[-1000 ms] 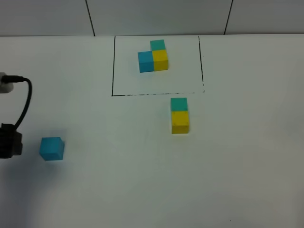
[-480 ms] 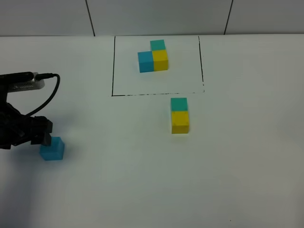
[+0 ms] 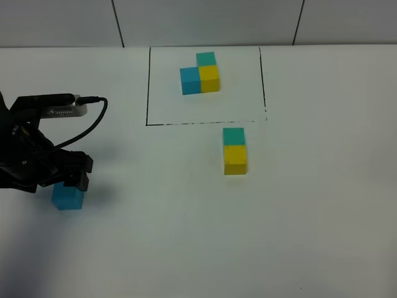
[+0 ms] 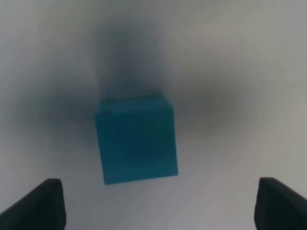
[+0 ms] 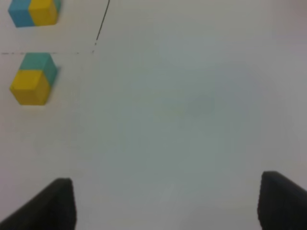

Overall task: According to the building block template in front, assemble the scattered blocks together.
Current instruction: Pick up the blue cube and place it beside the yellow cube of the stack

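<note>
Left tool (image 4: 160,206) spread wide above sky-blue cube (image 3: 67,197), eight o'clock on table (image 3: 186,248), gripping nothing; right tool (image 5: 168,203) open, empty.

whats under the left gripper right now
The sky-blue cube sits on the white table below the left gripper, whose jaws stand open and clear of it. From the high camera the arm covers the cube's far top edge.
</note>
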`<state>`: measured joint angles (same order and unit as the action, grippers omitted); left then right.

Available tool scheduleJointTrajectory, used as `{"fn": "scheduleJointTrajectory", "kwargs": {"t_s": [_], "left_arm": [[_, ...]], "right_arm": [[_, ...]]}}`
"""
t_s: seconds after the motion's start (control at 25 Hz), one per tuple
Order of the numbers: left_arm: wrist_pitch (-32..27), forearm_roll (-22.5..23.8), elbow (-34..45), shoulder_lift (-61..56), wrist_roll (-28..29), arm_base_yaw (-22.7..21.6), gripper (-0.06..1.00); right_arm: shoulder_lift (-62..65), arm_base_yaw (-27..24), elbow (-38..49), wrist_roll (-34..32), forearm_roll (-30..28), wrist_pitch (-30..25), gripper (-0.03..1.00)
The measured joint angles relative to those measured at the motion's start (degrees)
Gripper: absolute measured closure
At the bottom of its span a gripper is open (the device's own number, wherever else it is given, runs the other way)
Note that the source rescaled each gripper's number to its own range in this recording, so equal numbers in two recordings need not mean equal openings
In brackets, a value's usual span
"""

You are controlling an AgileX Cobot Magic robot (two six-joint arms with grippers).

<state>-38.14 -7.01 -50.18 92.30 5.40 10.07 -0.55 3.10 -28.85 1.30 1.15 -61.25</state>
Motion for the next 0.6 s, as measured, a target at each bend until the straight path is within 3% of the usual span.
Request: {"fn": "scheduleJointTrajectory", "kwargs": {"t_s": [0.44, 0.6], "left_arm": [[2.3, 0.8, 0.0, 6.6, 2.5, 0.0, -0.03], [3.6, 0.9, 0.0, 9.0, 3.3, 0.0, 0.06]], "right_arm": [[0.0, 0.0, 0.0, 0.0, 0.0, 0.0, 0.39], [0.0, 0.0, 0.0, 0.0, 0.0, 0.0, 0.39]]}}
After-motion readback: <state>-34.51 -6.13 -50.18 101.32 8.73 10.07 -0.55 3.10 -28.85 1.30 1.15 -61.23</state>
